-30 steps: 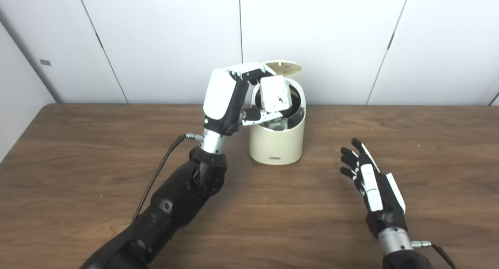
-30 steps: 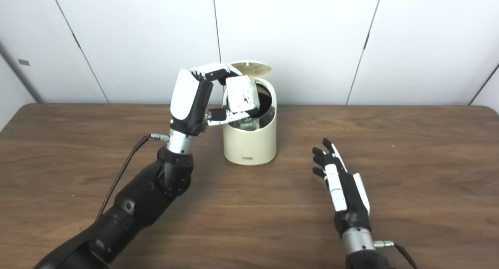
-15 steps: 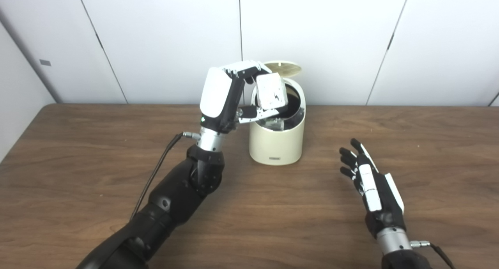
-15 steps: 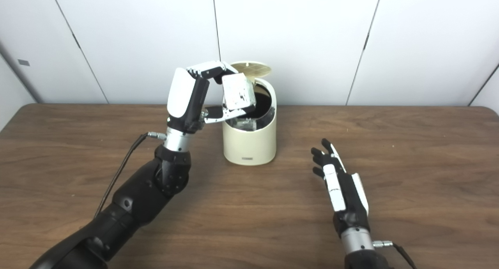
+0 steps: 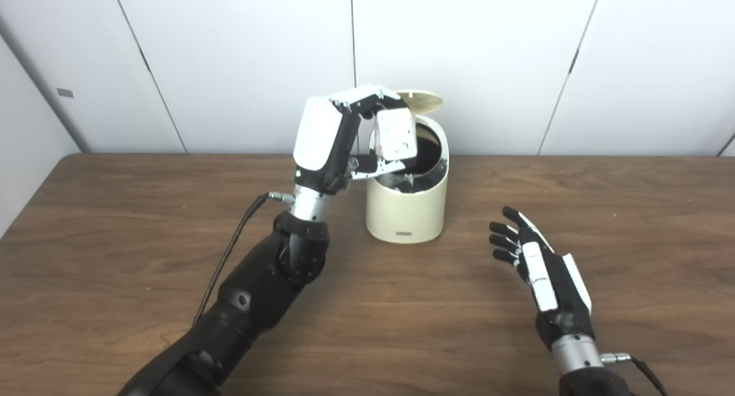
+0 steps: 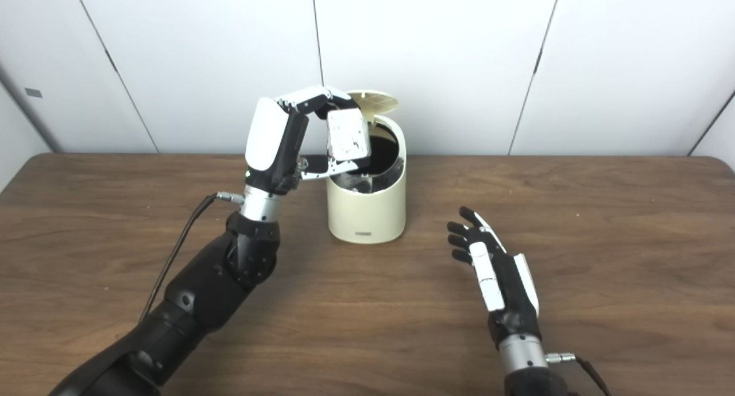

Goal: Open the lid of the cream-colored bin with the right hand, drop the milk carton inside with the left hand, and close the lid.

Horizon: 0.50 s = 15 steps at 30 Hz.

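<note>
Both hands show: my left hand [image 5: 344, 135] grips the milk carton [image 5: 395, 135] over the open bin's [image 5: 407, 209] near-left rim; my right hand [image 5: 542, 270] is held open above the desk [image 5: 115, 241]. Released off-centre, it could catch the rim and fall outside.

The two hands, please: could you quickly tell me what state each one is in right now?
Left hand: shut on the milk carton, held over the open bin.
Right hand: open, holding nothing, fingers apart above the table.
</note>
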Each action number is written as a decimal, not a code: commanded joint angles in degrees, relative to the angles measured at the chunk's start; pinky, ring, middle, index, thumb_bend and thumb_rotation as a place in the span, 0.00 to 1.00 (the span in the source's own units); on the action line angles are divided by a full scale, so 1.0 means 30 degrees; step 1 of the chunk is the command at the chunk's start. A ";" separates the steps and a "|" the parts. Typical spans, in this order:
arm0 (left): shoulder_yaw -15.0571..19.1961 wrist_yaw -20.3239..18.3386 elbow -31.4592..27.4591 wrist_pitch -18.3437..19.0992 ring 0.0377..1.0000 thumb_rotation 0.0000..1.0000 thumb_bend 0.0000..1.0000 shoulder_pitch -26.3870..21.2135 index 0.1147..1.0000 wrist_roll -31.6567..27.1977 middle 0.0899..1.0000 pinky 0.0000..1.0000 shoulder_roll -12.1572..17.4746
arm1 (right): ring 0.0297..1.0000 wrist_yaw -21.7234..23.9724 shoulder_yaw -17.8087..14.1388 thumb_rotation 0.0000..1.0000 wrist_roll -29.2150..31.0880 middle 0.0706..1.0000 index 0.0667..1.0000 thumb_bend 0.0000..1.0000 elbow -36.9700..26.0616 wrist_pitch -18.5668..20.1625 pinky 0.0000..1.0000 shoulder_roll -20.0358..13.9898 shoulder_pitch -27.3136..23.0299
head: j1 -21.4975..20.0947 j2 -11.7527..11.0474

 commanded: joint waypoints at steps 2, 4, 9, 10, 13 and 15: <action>0.0256 0.0507 -0.0330 -0.0358 0.52 0.01 1.00 -0.0924 0.56 0.0111 0.56 0.50 0.0189 | 0.79 -0.0077 -0.0008 0.98 0.0004 0.78 0.87 0.47 -0.0875 -0.0182 0.78 0.0106 -0.0482 | -0.0006 -0.0015; 0.0341 0.0387 -0.0338 -0.0357 0.54 0.01 1.00 -0.0887 0.57 0.0199 0.57 0.51 0.0198 | 0.80 -0.0035 -0.0083 0.97 0.0240 0.78 0.88 0.47 -0.0865 -0.0226 0.80 0.0153 -0.0478 | -0.0006 -0.0015; 0.0267 0.0309 -0.0385 -0.0358 0.54 0.00 1.00 -0.0850 0.56 0.0143 0.57 0.52 0.0288 | 0.81 -0.0036 -0.0163 0.97 0.0507 0.77 0.88 0.44 -0.0678 -0.0445 0.81 0.0163 -0.0538 | -0.0034 -0.0020; 0.0216 0.0352 -0.0348 -0.0358 0.54 0.00 1.00 -0.0866 0.55 0.0131 0.56 0.52 0.0326 | 0.81 -0.0029 -0.0172 0.97 0.0566 0.77 0.88 0.44 -0.0640 -0.0467 0.82 0.0165 -0.0552 | -0.0048 -0.0016; 0.0271 0.0455 -0.0345 -0.0358 0.54 0.00 1.00 -0.0849 0.54 0.0304 0.55 0.52 0.0342 | 0.82 -0.0014 -0.0145 0.97 0.0674 0.77 0.88 0.45 -0.0712 -0.0370 0.83 0.0164 -0.0556 | -0.0058 -0.0007; 0.0318 0.0430 -0.0413 -0.0358 0.54 0.00 1.00 -0.0831 0.54 0.0253 0.55 0.52 0.0325 | 0.82 -0.0010 -0.0126 0.97 0.0690 0.76 0.88 0.44 -0.0732 -0.0401 0.83 0.0143 -0.0551 | -0.0058 -0.0007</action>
